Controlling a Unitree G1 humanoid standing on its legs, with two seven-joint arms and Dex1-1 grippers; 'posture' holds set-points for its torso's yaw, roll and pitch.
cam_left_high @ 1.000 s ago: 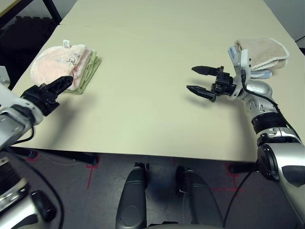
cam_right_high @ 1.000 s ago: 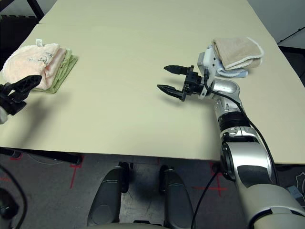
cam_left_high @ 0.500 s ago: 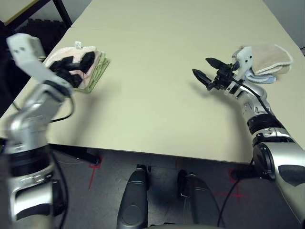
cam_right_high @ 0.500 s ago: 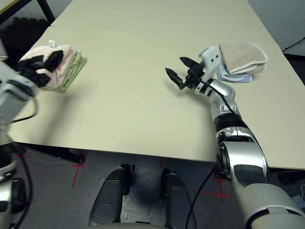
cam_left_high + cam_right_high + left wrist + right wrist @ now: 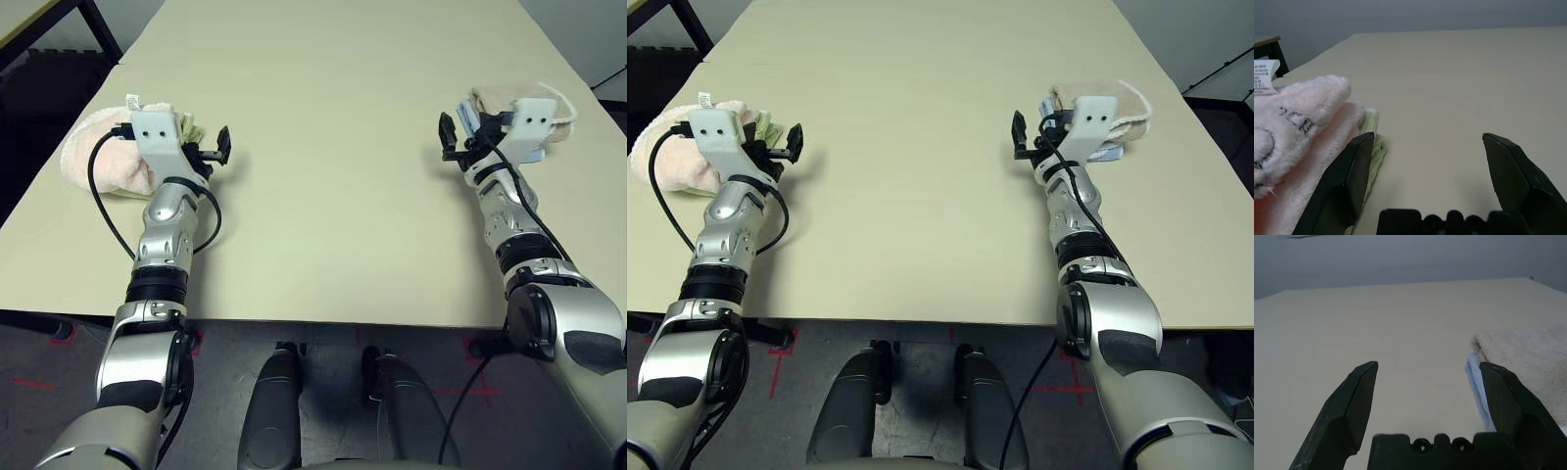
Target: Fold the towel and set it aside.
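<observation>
Pale table (image 5: pixel 333 215), dark grey floor (image 5: pixel 333 338), grey wall (image 5: pixel 1449 14)

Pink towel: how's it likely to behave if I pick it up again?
The pink towel looks plush and soft, so it would probably sag and flop when lifted. Its layers lie loosely, so a grip on just the top one may unfold it. It rests on the green towel, which might drag along if pushed.

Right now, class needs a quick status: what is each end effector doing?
Left end effector: open, holding nothing, beside the pink towel.
Right end effector: open, holding nothing, near the beige towel.
</observation>
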